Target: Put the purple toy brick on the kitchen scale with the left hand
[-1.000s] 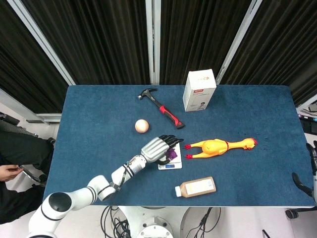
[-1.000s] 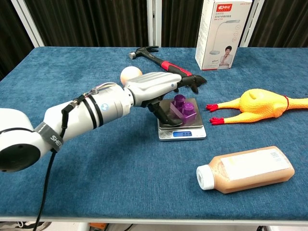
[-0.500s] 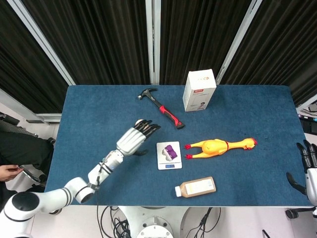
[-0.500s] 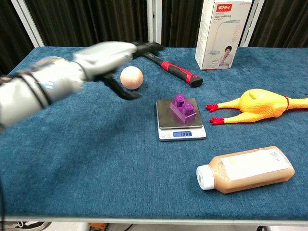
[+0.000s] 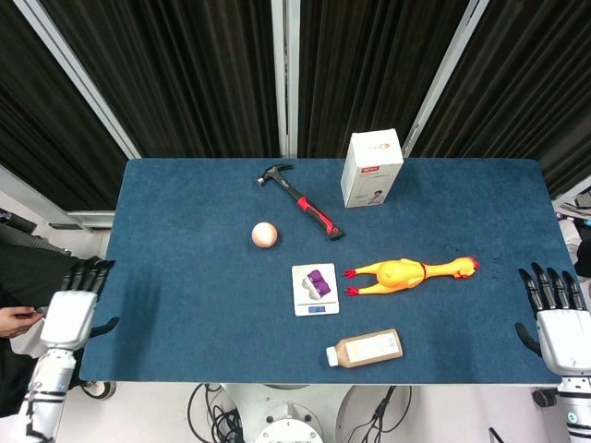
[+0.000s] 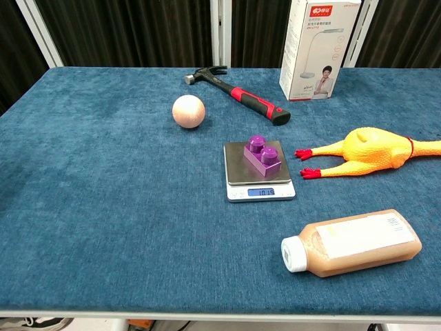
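The purple toy brick [image 6: 262, 153] [image 5: 319, 281] lies on the plate of the small kitchen scale [image 6: 241, 176] [image 5: 303, 293], whose display is lit. In the head view my left hand [image 5: 67, 312] hangs off the table's left edge, far from the scale, fingers spread and holding nothing. Over the table's right end my right hand [image 5: 557, 321] is also open and bare. Neither hand shows in the chest view.
A peach ball [image 6: 188, 111] lies left of the scale, a red-handled hammer [image 6: 238, 94] behind it, and a white box [image 6: 319, 48] at the back. A yellow rubber chicken [image 6: 372, 149] lies right of the scale, a bottle [image 6: 351, 243] on its side in front.
My left hand let go of the brick on the scale, drew back left across the table and now hangs off its left edge. The right hand came down a little at the right edge.
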